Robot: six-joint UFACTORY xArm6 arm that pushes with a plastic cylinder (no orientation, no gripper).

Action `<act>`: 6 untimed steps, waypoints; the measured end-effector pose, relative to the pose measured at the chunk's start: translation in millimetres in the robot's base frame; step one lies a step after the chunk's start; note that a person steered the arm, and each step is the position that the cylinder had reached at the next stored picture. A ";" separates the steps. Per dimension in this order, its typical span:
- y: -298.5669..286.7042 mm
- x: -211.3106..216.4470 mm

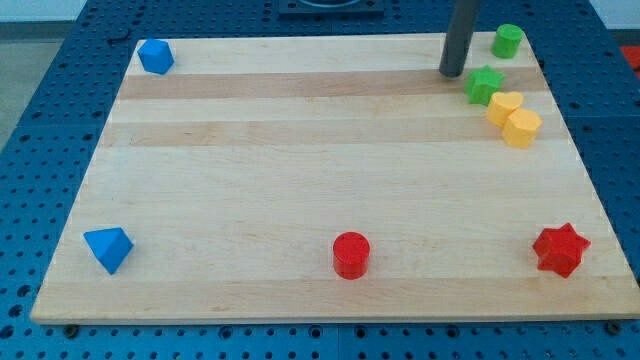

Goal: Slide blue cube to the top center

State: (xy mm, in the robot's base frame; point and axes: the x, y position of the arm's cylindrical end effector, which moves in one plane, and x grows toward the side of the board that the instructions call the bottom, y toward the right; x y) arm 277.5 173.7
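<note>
A blue cube sits at the top left corner of the wooden board. A second blue block, a wedge-like shape, lies at the bottom left. My tip rests on the board near the top right, far to the right of the blue cube and just left of a green star. The tip touches no block.
A green cylinder stands at the top right corner. Two yellow blocks lie together below the green star. A red cylinder is at the bottom centre and a red star at the bottom right.
</note>
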 end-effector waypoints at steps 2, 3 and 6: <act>19.8 13.6; 29.5 23.8; -92.8 34.0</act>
State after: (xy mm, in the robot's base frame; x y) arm 311.5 80.9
